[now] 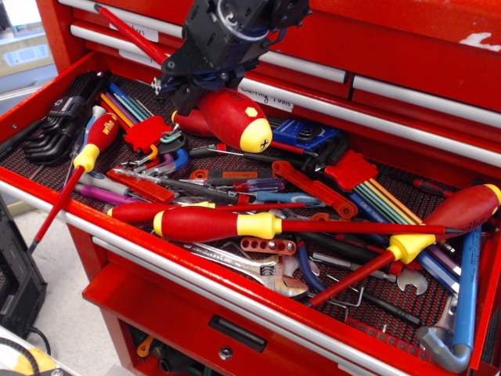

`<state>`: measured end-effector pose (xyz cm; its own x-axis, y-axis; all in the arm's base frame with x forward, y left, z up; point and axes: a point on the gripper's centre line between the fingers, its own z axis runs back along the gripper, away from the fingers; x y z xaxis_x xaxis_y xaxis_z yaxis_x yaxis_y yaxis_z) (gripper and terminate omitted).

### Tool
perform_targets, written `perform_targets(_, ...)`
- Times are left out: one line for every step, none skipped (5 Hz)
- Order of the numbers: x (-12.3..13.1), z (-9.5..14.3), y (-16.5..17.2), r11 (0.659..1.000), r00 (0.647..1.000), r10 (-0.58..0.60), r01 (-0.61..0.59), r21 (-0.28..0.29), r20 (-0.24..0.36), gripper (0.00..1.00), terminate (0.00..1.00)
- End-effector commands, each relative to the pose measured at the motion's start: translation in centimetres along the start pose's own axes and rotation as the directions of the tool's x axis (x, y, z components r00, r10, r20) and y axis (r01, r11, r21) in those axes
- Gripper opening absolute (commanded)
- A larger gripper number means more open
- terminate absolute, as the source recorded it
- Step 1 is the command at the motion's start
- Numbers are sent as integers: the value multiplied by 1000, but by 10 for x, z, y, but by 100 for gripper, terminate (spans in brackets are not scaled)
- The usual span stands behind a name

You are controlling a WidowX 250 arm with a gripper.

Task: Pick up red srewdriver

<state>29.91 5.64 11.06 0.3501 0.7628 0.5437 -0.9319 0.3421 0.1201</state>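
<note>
The red screwdriver (pixel 235 119) has a fat bulbous red handle and a round yellow end cap with a cross mark facing front right. Its thin red shaft (pixel 129 31) points up and to the left past the gripper. My black gripper (pixel 202 88) is shut on the handle's upper end and holds the screwdriver lifted above the tools in the open red drawer (pixel 47 86). The fingertips are partly hidden by the gripper body.
The drawer holds a long slim red-and-yellow screwdriver (pixel 235 225), a small lettered one (pixel 95 141) at the left, another big one (pixel 458 213) at the right, hex key sets (pixel 55 125), wrenches (pixel 258 270) and pliers. Closed red drawers (pixel 391 55) stand behind.
</note>
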Motion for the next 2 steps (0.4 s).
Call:
perform_targets(42, 42, 4, 997, 993, 51, -44, -66, 110, 0, 0)
perform_targets(53, 52, 4, 997, 992, 31, -22, -72, 125, 0, 100)
